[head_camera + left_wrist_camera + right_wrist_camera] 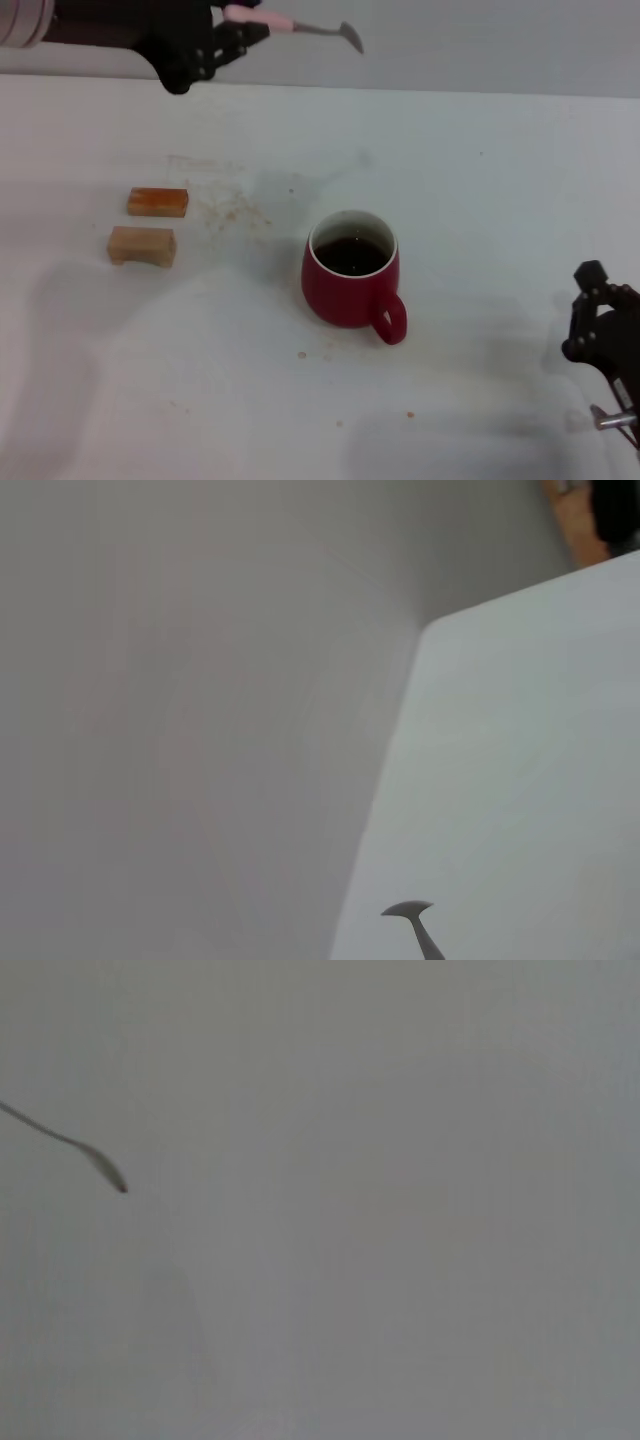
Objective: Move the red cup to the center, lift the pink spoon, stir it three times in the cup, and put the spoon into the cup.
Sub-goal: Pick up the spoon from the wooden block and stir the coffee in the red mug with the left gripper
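The red cup (351, 273) stands upright near the middle of the white table (480, 180), handle toward the front right, with dark liquid inside. My left gripper (238, 28) is high at the far left, shut on the pink spoon (290, 25), which it holds level in the air with the grey bowl pointing right, well above and behind the cup. The spoon's grey bowl (410, 912) shows in the left wrist view. My right gripper (600, 320) is moving at the front right edge.
Two small wooden blocks lie at the left: an orange one (157, 202) and a tan one (142, 246) in front of it. Brown crumbs and stains mark the table between the blocks and the cup. The spoon's grey bowl shows in the right wrist view.
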